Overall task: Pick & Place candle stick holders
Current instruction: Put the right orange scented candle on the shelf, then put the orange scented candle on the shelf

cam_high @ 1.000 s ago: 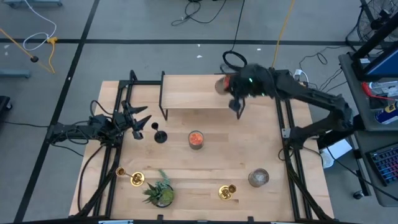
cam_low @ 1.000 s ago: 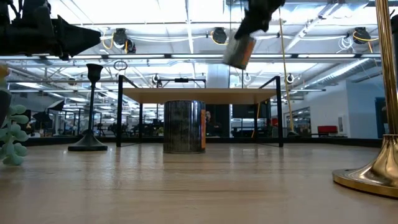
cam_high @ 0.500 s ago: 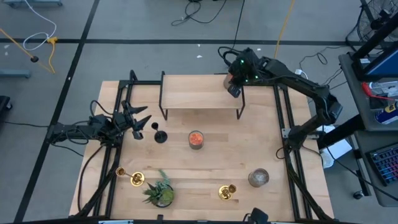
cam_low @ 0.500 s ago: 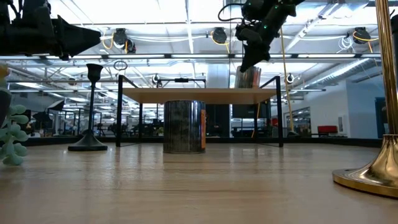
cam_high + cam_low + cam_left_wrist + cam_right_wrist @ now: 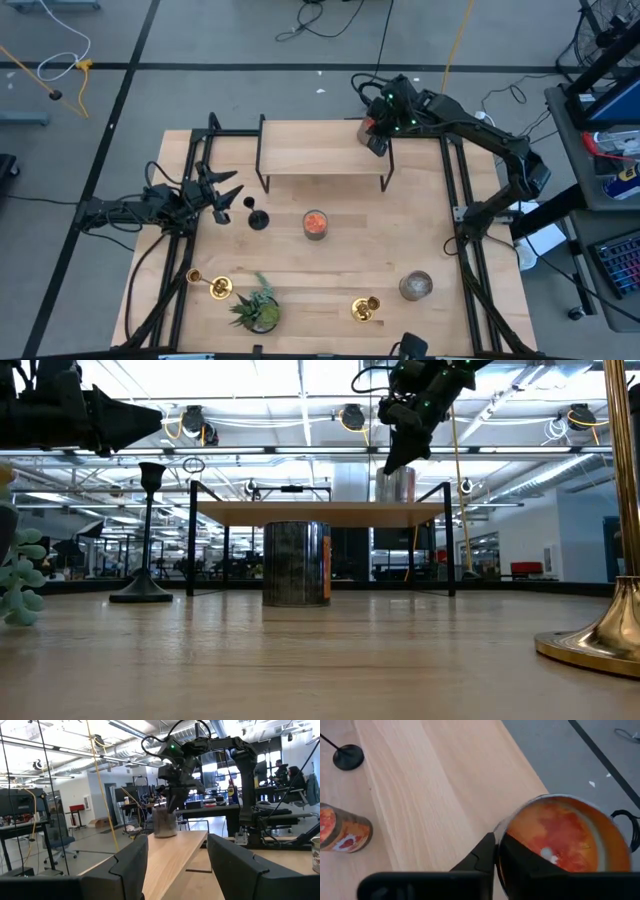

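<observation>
The matt black candle stick holder (image 5: 258, 218) stands upright on its round base on the table, also in the low view (image 5: 147, 530). One gold holder (image 5: 215, 287) lies at the near left, another (image 5: 365, 309) at the near middle. My left gripper (image 5: 232, 193) hovers open and empty just left of the black holder. My right gripper (image 5: 378, 138) is over the right far end of a raised wooden shelf (image 5: 322, 150), shut on a glass jar with orange filling (image 5: 565, 840). My right gripper holds the jar's rim (image 5: 498, 834) with one finger inside the jar and one finger (image 5: 485, 854) outside it. The fingers come from above, slanting down. The jar (image 5: 397, 485) stands upright with its bottom on the shelf top.
A second orange-filled jar (image 5: 315, 224) stands mid-table below the shelf, a grey-filled jar (image 5: 415, 286) at the near right, a small green plant (image 5: 258, 308) at the near left. Black metal frames run along the table's left and right sides.
My right gripper has carried the jar toward the table's far edge and down. The jar hung tilted in the air above the shelf; now it stands upright on the shelf's right far end. In the last half second it has kept still.
</observation>
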You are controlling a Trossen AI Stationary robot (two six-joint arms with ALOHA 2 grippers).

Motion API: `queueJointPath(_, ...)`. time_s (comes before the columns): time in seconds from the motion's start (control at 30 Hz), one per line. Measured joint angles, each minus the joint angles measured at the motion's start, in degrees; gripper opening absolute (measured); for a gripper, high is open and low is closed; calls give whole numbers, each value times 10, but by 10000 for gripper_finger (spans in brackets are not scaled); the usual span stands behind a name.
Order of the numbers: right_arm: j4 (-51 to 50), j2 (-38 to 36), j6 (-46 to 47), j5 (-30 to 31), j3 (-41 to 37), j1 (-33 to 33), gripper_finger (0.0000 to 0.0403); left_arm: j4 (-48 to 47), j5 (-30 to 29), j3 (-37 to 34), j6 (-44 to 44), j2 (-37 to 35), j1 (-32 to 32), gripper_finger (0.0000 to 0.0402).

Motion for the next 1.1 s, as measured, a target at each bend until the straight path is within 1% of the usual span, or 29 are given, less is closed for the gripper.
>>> queueJointPath(0.17, 3, 0, -3, 2, 0, 0, 63, 0, 0, 0, -2, 0, 0, 212)
queueJointPath(0.33, 31, 0, -18, 1, 0, 2, 88, 0, 0, 0, -2, 0, 0, 212)
queueJointPath(0.53, 62, -2, -41, 0, -1, 22, 123, 0, 0, 0, -2, 0, 0, 212)
queueJointPath(0.77, 61, -2, -45, -1, -1, 88, 154, -1, 0, 0, -5, 0, 0, 212)
queueJointPath(1.0, 67, -2, -48, -1, -1, 183, 154, -1, 0, 0, -7, 0, 0, 212)
queueJointPath(1.1, 69, 0, -22, -2, -2, 226, 154, -1, 0, 0, -7, 0, 0, 212)
